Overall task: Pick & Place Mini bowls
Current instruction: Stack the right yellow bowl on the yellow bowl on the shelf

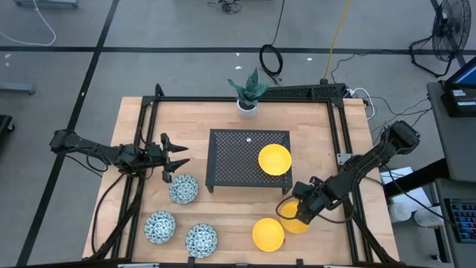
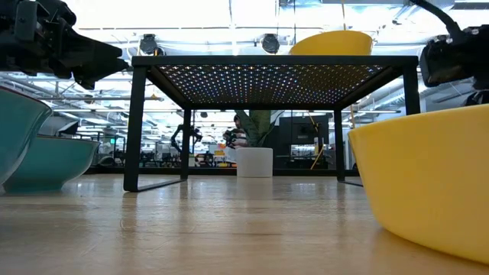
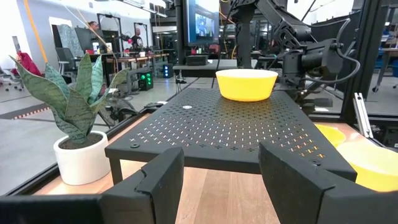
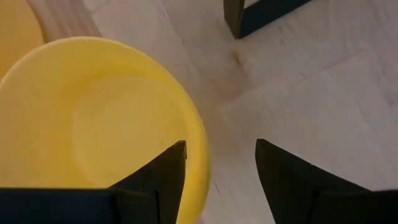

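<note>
One yellow mini bowl [image 1: 274, 159] sits upright on the black perforated rack [image 1: 234, 160]. Two more yellow bowls [image 1: 268, 234] [image 1: 295, 221] rest on the table near the right front. Three blue-green patterned bowls [image 1: 183, 188] [image 1: 159, 226] [image 1: 201, 239] stand on the table at the left front. My right gripper [image 4: 221, 149] is open above the yellow bowl [image 4: 93, 124] beside the rack's leg, one finger over its inside and one outside its rim [image 4: 202, 155]. My left gripper [image 1: 177, 159] hovers open, left of the rack and just beyond the nearest patterned bowl.
A white plant pot [image 1: 248, 105] with a green plant stands at the table's far edge behind the rack. A black frame [image 1: 338, 134] borders the tabletop. Bare wood lies between the rack's front edge and the bowls. The rack's leg [image 4: 239, 18] is close to my right gripper.
</note>
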`<move>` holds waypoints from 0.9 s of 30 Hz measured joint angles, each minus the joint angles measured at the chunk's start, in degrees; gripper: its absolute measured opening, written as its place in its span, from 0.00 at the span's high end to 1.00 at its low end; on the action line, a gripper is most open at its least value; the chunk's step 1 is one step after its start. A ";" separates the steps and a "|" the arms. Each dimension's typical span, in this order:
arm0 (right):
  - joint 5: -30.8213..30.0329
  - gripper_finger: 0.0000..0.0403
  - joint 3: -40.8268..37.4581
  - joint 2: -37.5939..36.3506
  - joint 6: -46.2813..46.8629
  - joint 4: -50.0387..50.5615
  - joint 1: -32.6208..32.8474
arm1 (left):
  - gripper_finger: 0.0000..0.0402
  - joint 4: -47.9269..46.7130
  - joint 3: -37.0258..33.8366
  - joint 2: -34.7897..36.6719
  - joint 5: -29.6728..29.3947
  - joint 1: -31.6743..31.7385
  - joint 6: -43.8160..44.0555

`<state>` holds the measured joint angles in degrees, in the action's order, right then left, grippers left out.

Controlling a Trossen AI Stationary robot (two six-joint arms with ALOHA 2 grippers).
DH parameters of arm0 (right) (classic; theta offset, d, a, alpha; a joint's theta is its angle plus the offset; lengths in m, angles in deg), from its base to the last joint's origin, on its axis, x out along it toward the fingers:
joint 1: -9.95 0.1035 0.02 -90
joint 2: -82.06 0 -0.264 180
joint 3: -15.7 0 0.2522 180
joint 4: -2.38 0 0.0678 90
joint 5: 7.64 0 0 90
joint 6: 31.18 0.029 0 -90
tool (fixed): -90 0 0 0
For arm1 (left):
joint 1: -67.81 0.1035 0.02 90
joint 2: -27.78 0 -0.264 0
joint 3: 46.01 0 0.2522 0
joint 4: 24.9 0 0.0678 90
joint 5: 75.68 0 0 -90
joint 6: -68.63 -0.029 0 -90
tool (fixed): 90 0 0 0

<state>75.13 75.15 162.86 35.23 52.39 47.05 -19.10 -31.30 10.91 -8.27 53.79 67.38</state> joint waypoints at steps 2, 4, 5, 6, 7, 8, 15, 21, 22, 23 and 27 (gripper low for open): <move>0.04 0.55 0.00 0.45 -0.01 -0.02 0.00 | 0.47 0.02 0.00 0.00 0.00 -0.01 0.01; 0.06 0.55 0.00 1.00 0.00 -0.10 0.00 | 0.47 0.02 0.00 0.00 0.00 -0.01 -0.01; 0.09 0.55 0.00 1.20 0.00 -0.09 0.00 | 0.47 0.02 0.00 -0.01 0.00 0.00 -0.01; 0.07 0.55 0.00 1.48 0.00 -0.19 0.00 | 0.47 0.02 0.00 0.00 0.00 0.00 0.00; 0.09 0.55 0.00 1.66 0.00 -0.21 0.00 | 0.47 0.02 0.00 0.00 0.00 0.00 -0.01; 0.11 0.55 0.00 1.70 0.00 -0.17 0.00 | 0.47 0.00 0.00 -0.02 0.00 0.02 -0.01; 1.26 0.55 0.00 1.65 1.95 -0.08 0.24 | 0.47 0.00 0.00 -0.01 0.00 0.00 0.01; 1.44 0.55 0.00 1.65 1.82 1.01 0.07 | 0.47 0.02 0.00 0.00 0.00 0.02 -0.01; 1.38 0.55 0.00 1.65 1.71 1.11 -0.01 | 0.47 0.01 0.00 0.00 0.00 0.00 0.01; 1.39 0.55 0.00 1.65 1.66 1.28 -0.19 | 0.47 -0.01 0.00 0.00 0.00 -0.01 0.01; 1.37 0.55 0.00 1.65 1.70 1.56 -0.37 | 0.47 -0.01 0.00 0.00 0.00 0.00 -0.01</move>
<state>76.50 75.15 164.52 36.94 53.95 46.68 -19.11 -31.30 10.91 -8.27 53.79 67.37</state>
